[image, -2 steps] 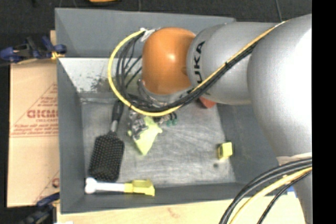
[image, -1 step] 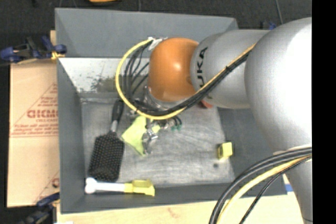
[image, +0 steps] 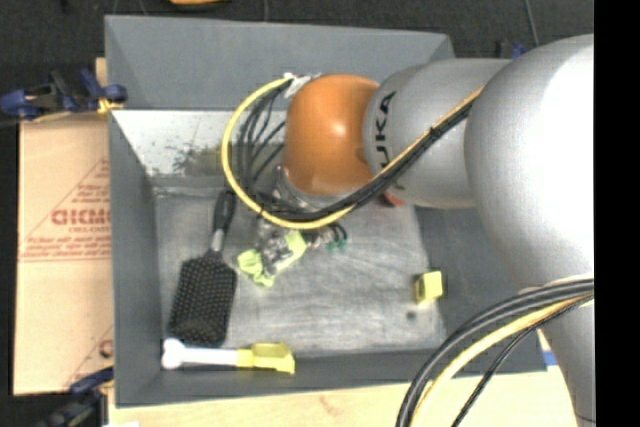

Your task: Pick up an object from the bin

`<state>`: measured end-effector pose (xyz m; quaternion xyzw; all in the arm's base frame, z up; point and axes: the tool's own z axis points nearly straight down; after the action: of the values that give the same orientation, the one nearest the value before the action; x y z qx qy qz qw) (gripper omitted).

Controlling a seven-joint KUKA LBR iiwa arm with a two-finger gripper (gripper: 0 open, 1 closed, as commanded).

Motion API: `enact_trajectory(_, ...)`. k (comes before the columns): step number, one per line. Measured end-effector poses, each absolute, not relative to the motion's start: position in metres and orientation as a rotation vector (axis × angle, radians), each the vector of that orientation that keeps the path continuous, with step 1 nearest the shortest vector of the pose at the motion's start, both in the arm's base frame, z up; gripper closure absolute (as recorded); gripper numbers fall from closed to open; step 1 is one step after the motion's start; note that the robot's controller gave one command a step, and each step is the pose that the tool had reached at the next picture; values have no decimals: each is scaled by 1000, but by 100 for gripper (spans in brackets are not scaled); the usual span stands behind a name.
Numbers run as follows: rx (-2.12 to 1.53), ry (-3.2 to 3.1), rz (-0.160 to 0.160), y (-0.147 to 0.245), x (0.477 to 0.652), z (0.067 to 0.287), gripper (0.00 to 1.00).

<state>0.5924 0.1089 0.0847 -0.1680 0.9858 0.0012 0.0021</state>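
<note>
Lying just beside pincer (image: 280,248), toward black hairbrush (image: 203,300): crumpled yellow-green thing (image: 253,266).

Mostly hidden under the orange wrist cover (image: 325,135): the end effector (image: 281,243). Too small to name: the yellow-green thing (image: 254,265) beneath. Half covered by the arm (image: 520,145): a red sliver (image: 397,201).

We see open floor mid-bin (image: 130,245), between the yellow-green scrap (image: 255,267) and the yellow block (image: 428,287) at right. The black brush (image: 203,300) blocks the left side. A white-and-yellow handled piece (image: 228,356) lies along the front wall. Our arm (image: 440,145) covers the back right.
</note>
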Motion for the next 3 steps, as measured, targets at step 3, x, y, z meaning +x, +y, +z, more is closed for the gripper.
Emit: enact_trajectory(3, -569, 3085, 0, 100, 606, 190, 100)
